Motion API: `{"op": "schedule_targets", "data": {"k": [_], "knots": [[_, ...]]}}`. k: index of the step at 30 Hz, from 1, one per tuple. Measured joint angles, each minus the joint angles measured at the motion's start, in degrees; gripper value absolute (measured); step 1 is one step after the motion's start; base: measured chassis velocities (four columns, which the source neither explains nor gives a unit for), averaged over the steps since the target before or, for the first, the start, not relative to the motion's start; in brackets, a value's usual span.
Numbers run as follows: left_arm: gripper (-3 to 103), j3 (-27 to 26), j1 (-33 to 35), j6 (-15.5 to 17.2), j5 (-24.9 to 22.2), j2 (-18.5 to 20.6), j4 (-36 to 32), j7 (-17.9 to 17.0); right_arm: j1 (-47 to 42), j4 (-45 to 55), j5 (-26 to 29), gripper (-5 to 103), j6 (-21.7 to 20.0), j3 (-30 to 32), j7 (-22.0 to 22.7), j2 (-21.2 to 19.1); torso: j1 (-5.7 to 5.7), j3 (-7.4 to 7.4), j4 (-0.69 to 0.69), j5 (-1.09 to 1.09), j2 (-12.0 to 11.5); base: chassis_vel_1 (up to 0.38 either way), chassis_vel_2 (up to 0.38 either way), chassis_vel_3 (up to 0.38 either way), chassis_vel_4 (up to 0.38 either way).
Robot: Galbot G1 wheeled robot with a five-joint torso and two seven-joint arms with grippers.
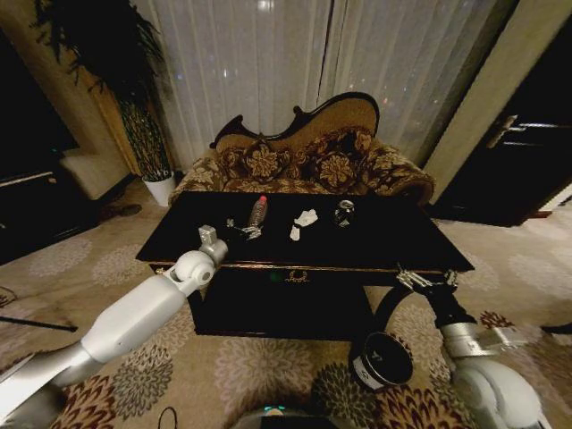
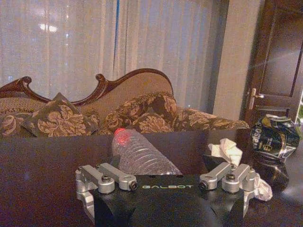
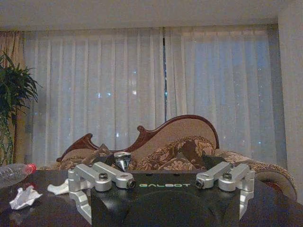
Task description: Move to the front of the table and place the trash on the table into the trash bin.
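The near-black table point(image 1: 393, 241) stands in front of me. On it lie a clear bottle point(image 1: 257, 212) with a red cap, crumpled white paper point(image 1: 307, 217) and a crushed dark can point(image 1: 344, 213). My left gripper point(image 1: 243, 231) rests low over the tabletop, open, its fingers either side of the near end of the bottle point(image 2: 142, 153). Paper point(image 2: 227, 151) and the can point(image 2: 274, 137) lie to one side of it. My right gripper point(image 1: 427, 280) hovers open at the table's front right edge. The dark trash bin point(image 1: 382, 357) stands on the carpet beside that arm.
An ornate sofa point(image 1: 304, 152) with patterned cushions stands close behind the table. A white plant pot point(image 1: 161, 188) and a low black cabinet point(image 1: 27, 206) are at the left, a dark door point(image 1: 518, 170) at the right. Patterned carpet surrounds the table.
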Motion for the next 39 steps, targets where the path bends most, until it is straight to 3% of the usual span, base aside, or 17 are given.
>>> {"op": "schedule_targets", "data": {"k": [9,12,20,26,32,39], "knots": [[96,-1.3,2.2,-0.4,1.2,-0.7,1.6,0.1,0.7,-0.7,-0.2,100,0.0,-0.7,0.0,-0.5,0.0,0.0,0.01,0.0,0.0,0.0,0.0,0.0,0.0],[90,-1.3,2.2,-0.4,1.3,-1.1,2.2,0.5,0.6,-0.7,-0.2,100,0.0,-0.8,-0.2,-0.4,0.0,0.0,0.01,-0.01,0.0,0.0,0.0,0.0,0.0],[97,0.2,0.1,-1.6,3.0,-3.4,5.8,1.7,-0.1,-0.3,0.0,100,0.3,-0.2,-1.0,-0.4,0.0,0.0,0.0,-0.01,0.0,0.0,0.0,0.0,0.0],[82,0.9,-0.9,-2.2,4.1,-4.8,7.1,1.9,-0.7,0.0,0.0,100,0.3,0.3,-1.0,0.0,0.0,0.0,0.0,0.0,0.0,0.0,0.0,0.0,0.0],[58,0.8,-0.5,-2.6,4.8,-4.9,7.6,2.0,-0.5,-0.2,-0.3,100,0.4,0.1,-0.9,0.1,-0.01,-0.01,0.0,0.0,0.0,0.0,0.0,0.0,0.0],[49,0.4,0.2,-2.7,4.9,-4.7,7.2,2.0,-0.4,-0.4,-0.9,100,0.4,-0.3,-0.7,0.3,-0.01,-0.02,-0.01,-0.01,0.0,0.0,0.0,0.0,0.0]]}}
